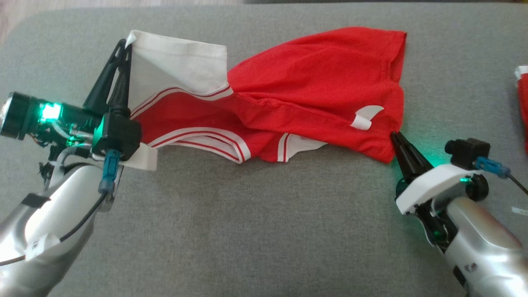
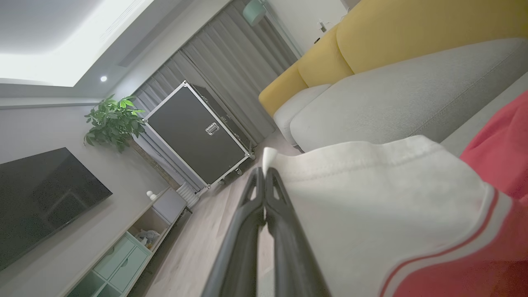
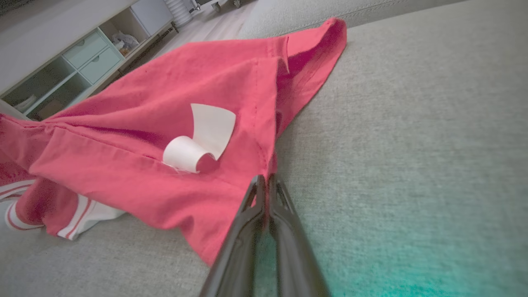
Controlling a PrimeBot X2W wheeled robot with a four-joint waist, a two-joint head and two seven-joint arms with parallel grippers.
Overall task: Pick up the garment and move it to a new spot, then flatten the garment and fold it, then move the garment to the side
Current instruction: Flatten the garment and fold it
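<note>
Garment [image 1: 313, 82]: red with white striped bands; lay spread across the far half of the grey cushion [image 1: 264, 227], stretched from left to right.
Left gripper [image 1: 125, 42]: fingers pressed together on the garment's white corner, over the cushion's far left part.
Right gripper [image 1: 394, 134]: fingers closed tip to tip, pinching the red hem, right of the cushion's centre.
White label [image 1: 367, 117]: curled on the red fabric, toward the cushion's right side.
Second red item [image 1: 523, 103]: at the cushion's right edge, apart from the garment.
</note>
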